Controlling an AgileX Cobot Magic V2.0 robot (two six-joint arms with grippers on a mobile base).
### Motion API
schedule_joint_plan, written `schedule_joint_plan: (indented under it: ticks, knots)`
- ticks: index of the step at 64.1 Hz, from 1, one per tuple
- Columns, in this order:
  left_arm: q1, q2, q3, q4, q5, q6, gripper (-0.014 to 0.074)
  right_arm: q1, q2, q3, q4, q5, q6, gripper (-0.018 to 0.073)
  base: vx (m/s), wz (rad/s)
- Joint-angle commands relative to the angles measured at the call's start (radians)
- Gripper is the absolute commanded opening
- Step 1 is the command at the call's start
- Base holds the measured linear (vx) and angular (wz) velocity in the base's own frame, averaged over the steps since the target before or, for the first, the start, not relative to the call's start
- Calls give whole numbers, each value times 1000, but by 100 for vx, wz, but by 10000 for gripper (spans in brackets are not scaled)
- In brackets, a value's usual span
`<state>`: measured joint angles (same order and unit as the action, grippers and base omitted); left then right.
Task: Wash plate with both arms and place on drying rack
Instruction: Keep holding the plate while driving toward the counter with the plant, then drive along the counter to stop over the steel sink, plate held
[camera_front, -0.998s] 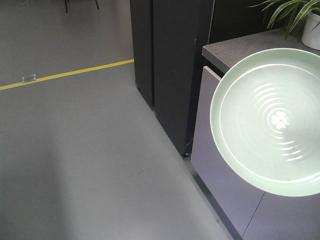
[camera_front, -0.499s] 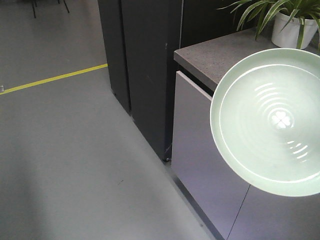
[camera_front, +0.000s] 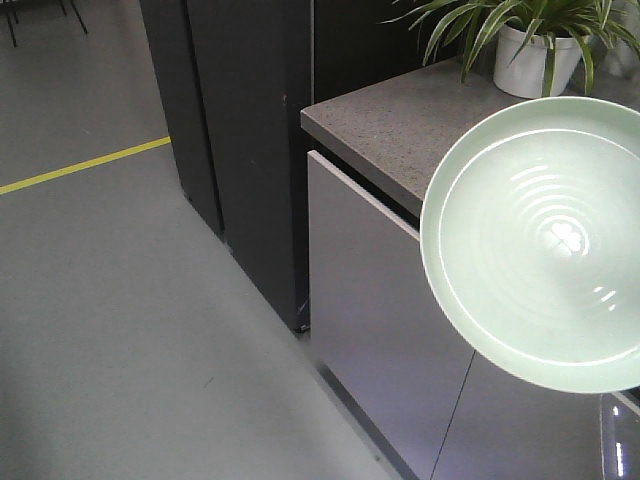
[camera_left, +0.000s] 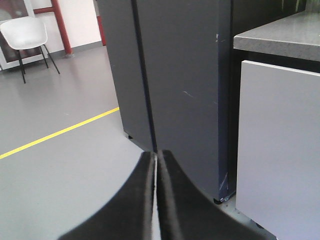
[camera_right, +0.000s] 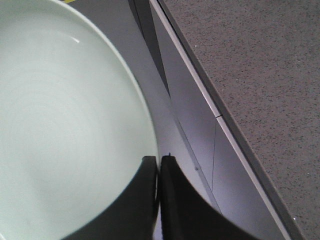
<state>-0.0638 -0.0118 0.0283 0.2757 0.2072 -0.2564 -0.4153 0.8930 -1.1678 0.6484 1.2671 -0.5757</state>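
Precariously, the right gripper (camera_right: 158, 165) pinches the round pale mint-green plate (camera_right: 60, 125) by its four-o'clock rim, the left gripper (camera_left: 156, 159) closed empty; clipping the speckled grey countertop (camera_right: 260, 75) at two o'clock could dislodge it.

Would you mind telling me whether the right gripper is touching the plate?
Touching: in the right wrist view the right gripper is shut on the rim of the plate.

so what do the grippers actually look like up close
The left gripper shows as two matt black fingers, broad at the base and curving in to narrow tips, with a thin pale seam between them. The right gripper looks the same in its own wrist view. No cables, markings or arm links are in view.
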Motion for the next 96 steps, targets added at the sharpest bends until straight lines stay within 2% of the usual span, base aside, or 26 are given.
schedule_joint_plan:
  ticks: [1, 60, 96]
  knots:
    - [-6, -14, 24, 2, -65, -2, -6, -7, -6, -22, 45, 9, -6, -6, 6, -14]
    - [-6, -14, 24, 2, -65, -2, -6, -7, -6, -22, 45, 9, -6, -6, 3, -8]
    - [-6, -14, 24, 2, -65, -2, -6, -7, -6, -22, 45, 9, -6, -6, 7, -28]
